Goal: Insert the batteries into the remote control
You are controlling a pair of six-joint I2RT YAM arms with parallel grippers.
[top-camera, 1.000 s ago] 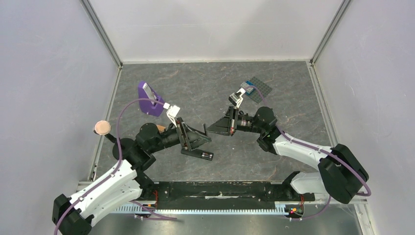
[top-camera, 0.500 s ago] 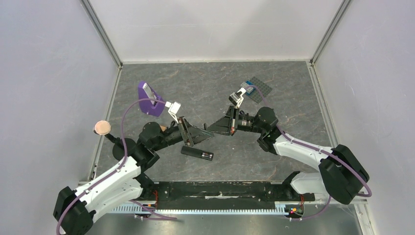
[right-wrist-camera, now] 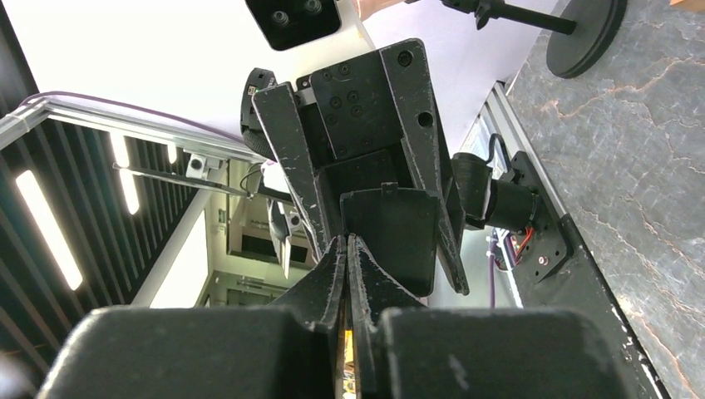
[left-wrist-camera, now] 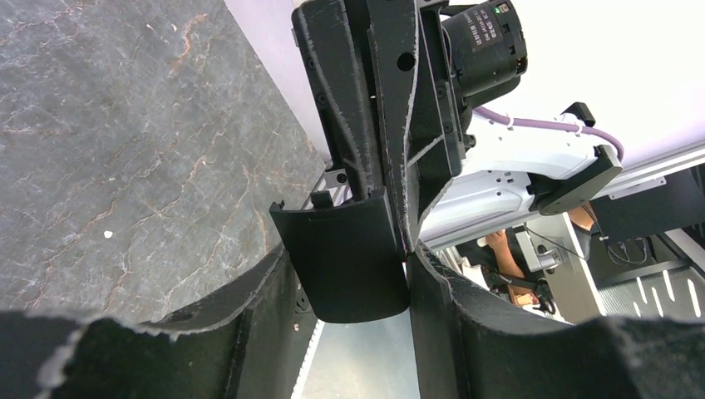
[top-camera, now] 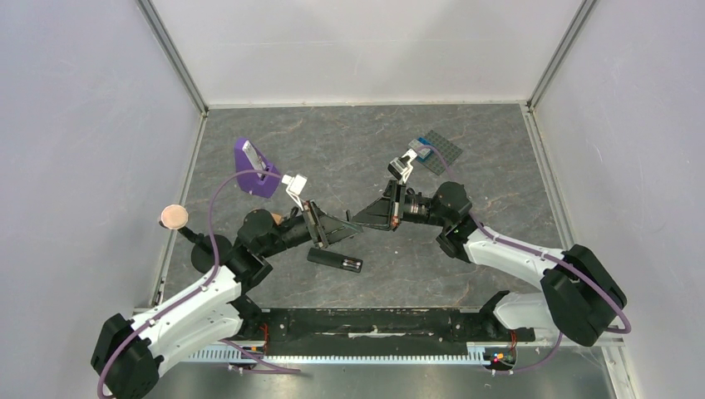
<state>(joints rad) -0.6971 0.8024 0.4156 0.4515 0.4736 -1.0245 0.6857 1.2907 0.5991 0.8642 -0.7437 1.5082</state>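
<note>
Sharing one black battery cover above mid-table, two pincers face each other. We see left gripper half-spread, fingers pressed on cover's side edges, and right gripper pinched together on its rim. Remote control lies flat on grey marbled table, just beside left gripper, untouched. Purple stand sits far left, studded baseplate far right. White walls enclose the scene.
</note>
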